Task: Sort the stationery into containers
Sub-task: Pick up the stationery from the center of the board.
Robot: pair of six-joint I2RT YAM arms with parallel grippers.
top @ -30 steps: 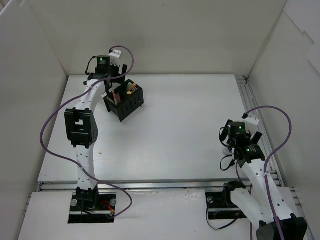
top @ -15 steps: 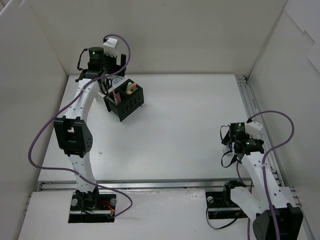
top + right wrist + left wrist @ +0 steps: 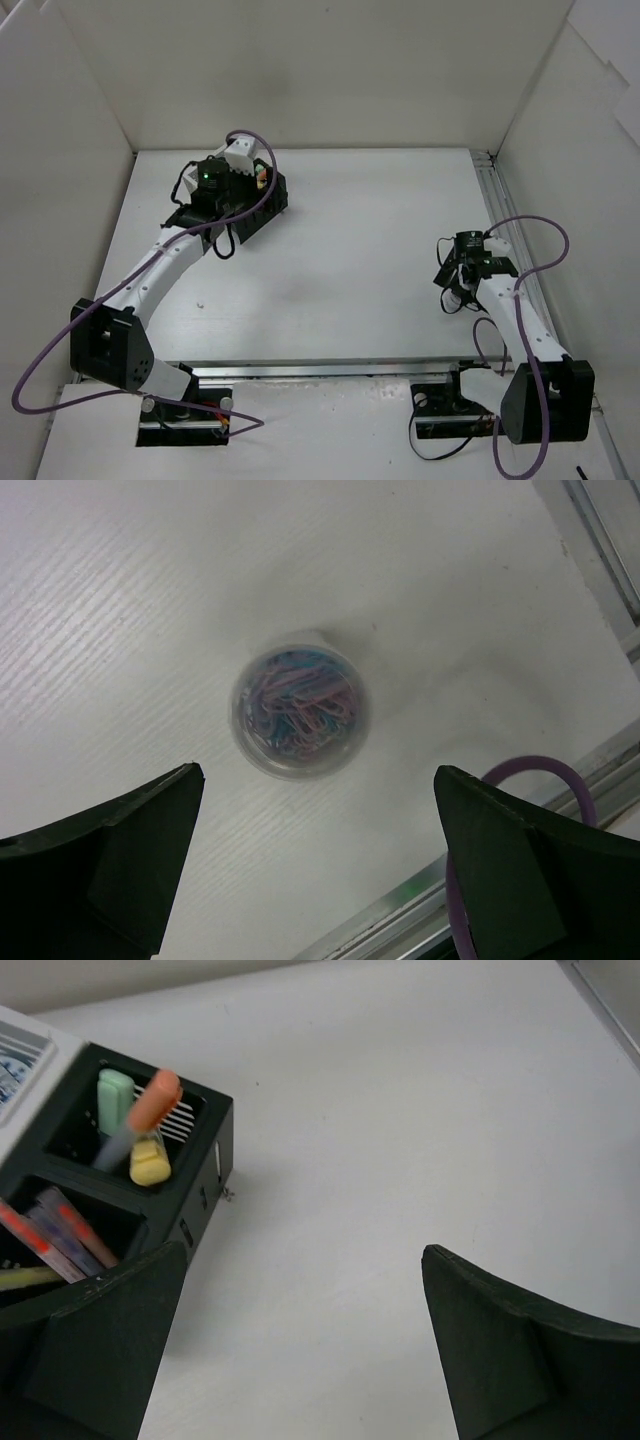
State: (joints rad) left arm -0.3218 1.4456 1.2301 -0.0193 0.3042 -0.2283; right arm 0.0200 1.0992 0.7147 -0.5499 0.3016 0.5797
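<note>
The containers [image 3: 270,200] stand at the table's far left, mostly hidden under my left arm in the top view. In the left wrist view one black cup [image 3: 205,1175] holds green, orange and yellow highlighters [image 3: 140,1125]. The black cup beside it holds slim pens [image 3: 55,1235]. A corner of a white cup [image 3: 20,1055] shows at the far left. My left gripper [image 3: 303,1252] is open and empty just right of the cups [image 3: 240,190]. My right gripper [image 3: 318,772] is open and empty over the table at the right [image 3: 458,285]. The scissors are not in view.
A clear round tub of coloured paper clips [image 3: 298,705] sits on the table just beyond my right gripper's open jaws. A metal rail [image 3: 600,550] runs along the table's right edge, and a purple cable [image 3: 530,770] loops near it. White walls enclose the table.
My left arm has swung from behind the containers to over their front and right side. My right wrist has shifted slightly and turned down over the tub.
</note>
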